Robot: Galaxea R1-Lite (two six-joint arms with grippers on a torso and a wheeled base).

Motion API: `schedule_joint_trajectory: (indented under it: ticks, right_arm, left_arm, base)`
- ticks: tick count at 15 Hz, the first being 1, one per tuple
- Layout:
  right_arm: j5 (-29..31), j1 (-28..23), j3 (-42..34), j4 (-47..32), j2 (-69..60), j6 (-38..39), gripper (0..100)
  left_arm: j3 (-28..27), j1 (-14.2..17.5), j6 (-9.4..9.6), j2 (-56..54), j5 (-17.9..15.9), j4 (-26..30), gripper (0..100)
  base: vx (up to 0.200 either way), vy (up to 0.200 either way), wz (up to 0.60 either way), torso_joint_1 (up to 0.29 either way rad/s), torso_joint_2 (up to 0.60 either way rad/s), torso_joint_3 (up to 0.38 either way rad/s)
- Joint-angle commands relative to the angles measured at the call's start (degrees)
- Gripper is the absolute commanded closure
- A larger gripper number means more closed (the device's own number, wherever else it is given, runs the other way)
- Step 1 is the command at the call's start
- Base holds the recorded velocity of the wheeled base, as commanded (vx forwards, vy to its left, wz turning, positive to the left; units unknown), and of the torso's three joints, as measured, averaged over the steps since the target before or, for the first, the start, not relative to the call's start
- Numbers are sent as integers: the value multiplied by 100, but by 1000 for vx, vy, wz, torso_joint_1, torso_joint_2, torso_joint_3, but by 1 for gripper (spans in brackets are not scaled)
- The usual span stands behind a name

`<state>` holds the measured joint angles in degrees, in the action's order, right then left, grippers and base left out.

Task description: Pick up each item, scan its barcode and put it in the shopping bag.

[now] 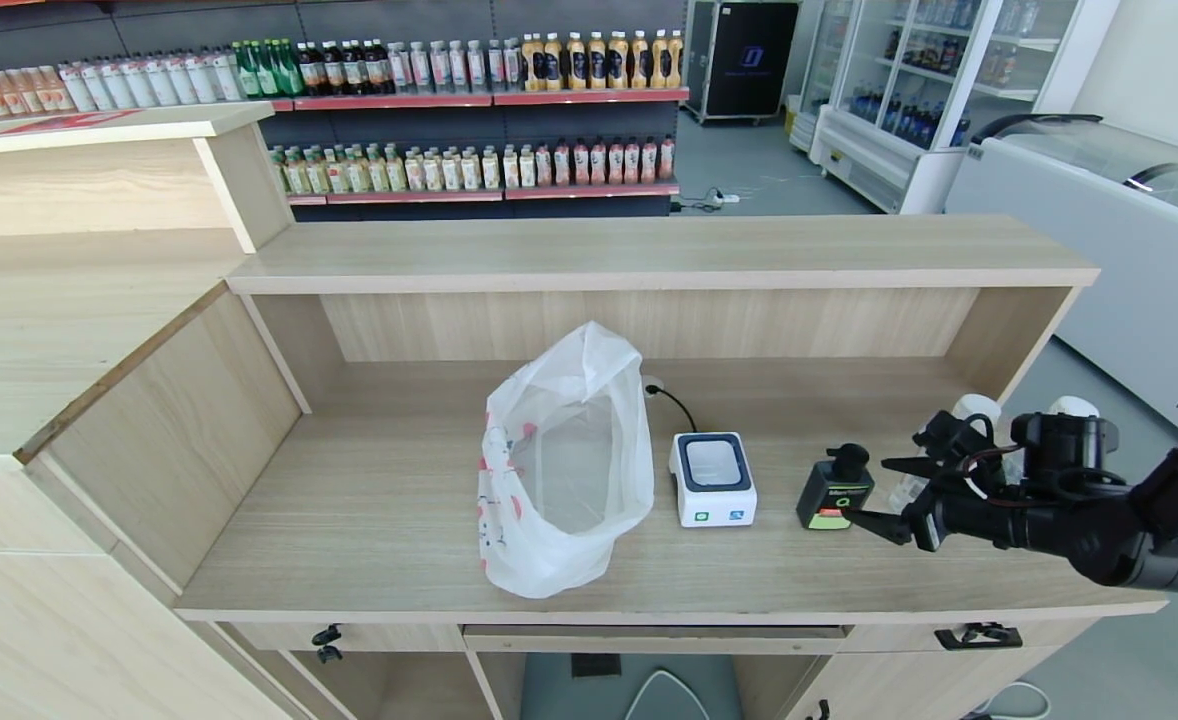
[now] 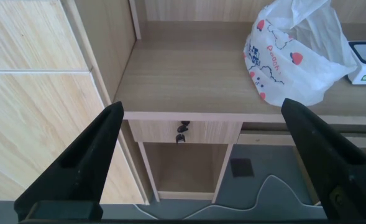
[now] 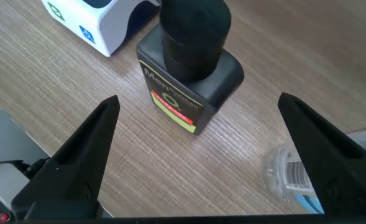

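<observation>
On the counter (image 1: 369,520) a black bottle (image 1: 835,490) with a pump top stands upright, just right of the white scanner (image 1: 712,478). The white shopping bag (image 1: 559,470) stands open just beside the scanner on its other side. The right gripper (image 1: 863,488) is level with the black bottle, its fingers spread wide apart with the tips at the bottle's right side, holding nothing. Two clear bottles (image 1: 974,408) with white caps stand behind that arm. The left gripper (image 2: 198,162) hangs out beyond the counter's front edge near the bag's end, its fingers also wide apart and empty.
</observation>
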<state>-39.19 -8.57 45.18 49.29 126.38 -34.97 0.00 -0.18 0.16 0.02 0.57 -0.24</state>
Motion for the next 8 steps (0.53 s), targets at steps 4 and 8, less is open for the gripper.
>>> schedule_joint_trajectory:
  ticks: [4, 8]
  right_arm:
    - [-89, 277, 404, 2, 431, -1, 0]
    - [-80, 365, 615, 11, 651, -18, 0]
  left_arm:
    - [0, 1, 2, -2, 4, -2, 0]
    - [0, 1, 2, -2, 4, -2, 0]
  base:
    - [0, 0, 0, 0, 0, 0]
    - [0, 0, 0, 0, 0, 0]
